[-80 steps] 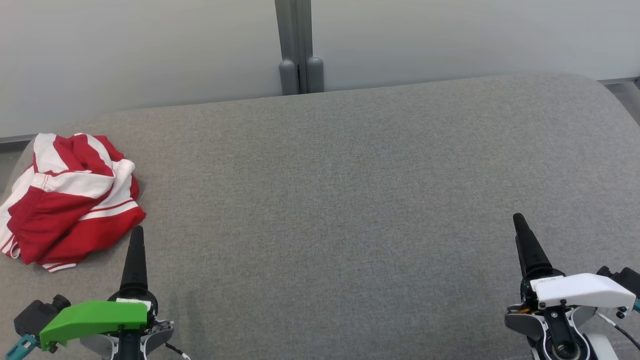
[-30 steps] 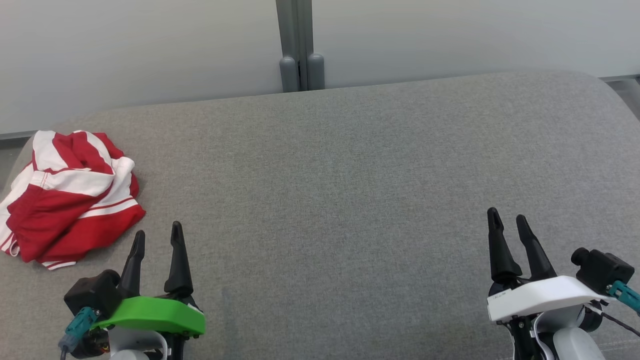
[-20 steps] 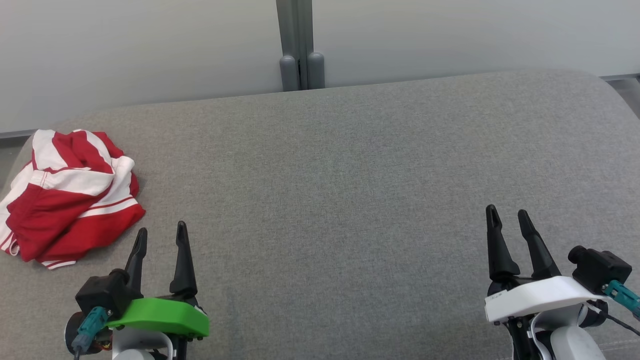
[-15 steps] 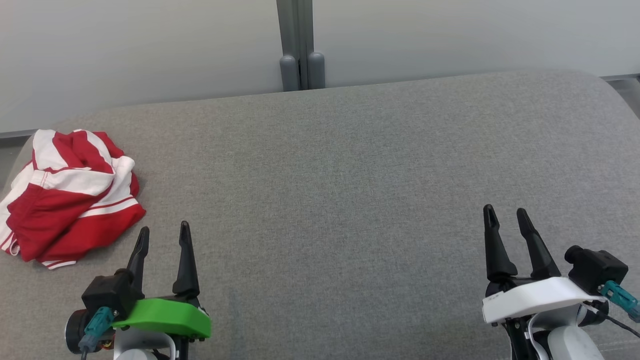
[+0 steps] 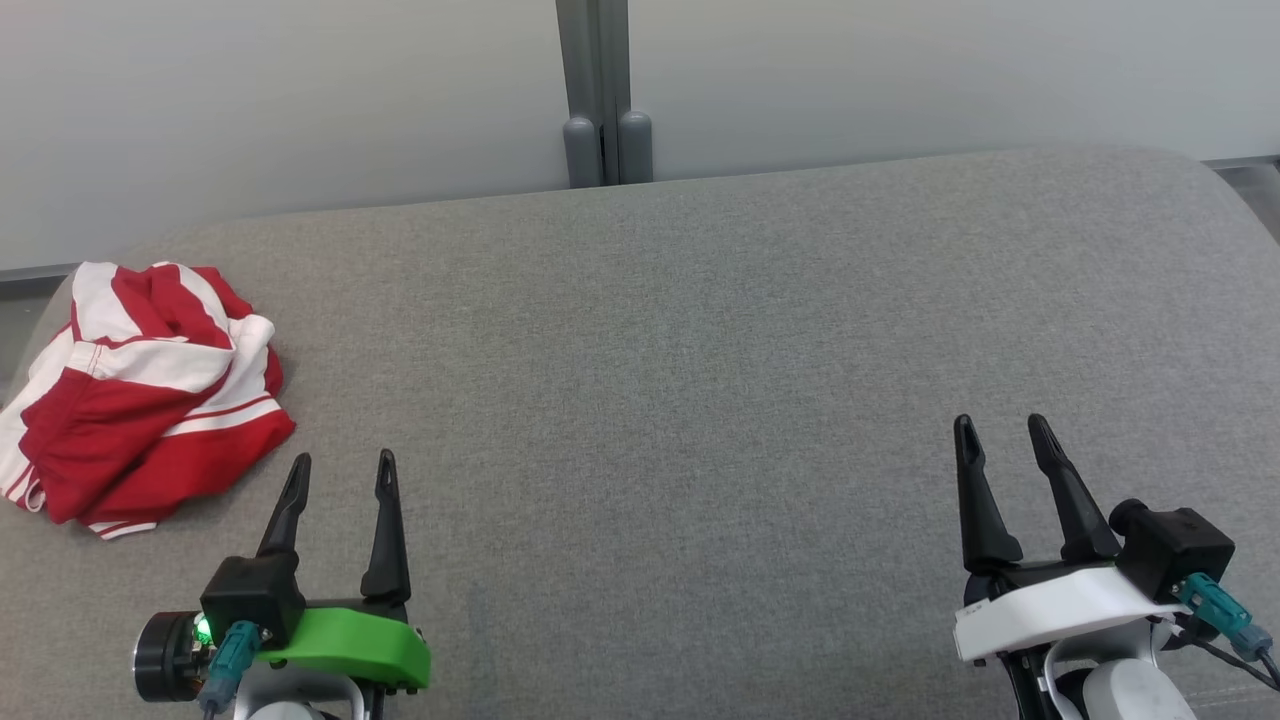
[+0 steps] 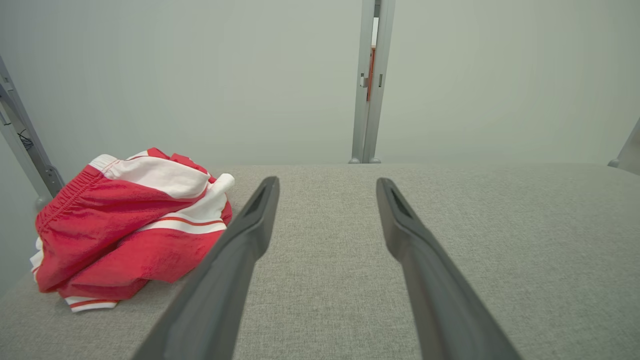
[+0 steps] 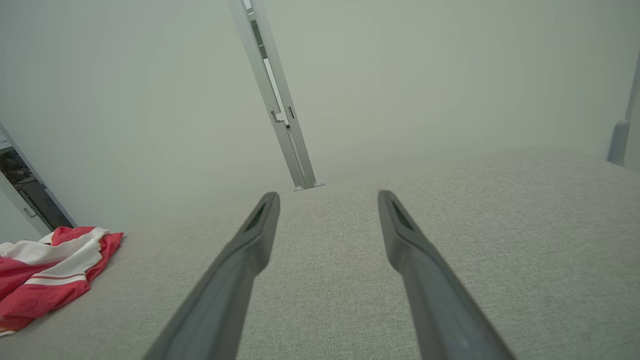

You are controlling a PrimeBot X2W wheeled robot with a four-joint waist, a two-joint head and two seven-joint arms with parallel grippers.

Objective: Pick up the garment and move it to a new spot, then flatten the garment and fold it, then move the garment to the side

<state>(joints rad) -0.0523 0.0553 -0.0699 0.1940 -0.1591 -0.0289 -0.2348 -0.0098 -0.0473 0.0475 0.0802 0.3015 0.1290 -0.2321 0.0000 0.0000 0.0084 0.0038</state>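
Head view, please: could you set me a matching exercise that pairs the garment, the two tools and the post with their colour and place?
Column one:
1. garment
2. left tool
3. right tool
4. post

Column two:
a. white-topped, lower right
b. red and white, crumpled at the far left
c. grey, upright at the back middle
d. green-topped, lower left

Pairs: 1-b; 2-d; 3-a; 4-c

garment (image 5: 140,390) on padded surface (image 5: 700,330), far left | left gripper (image 5: 342,458) near it, front | right gripper (image 5: 1000,420) front right, well apart
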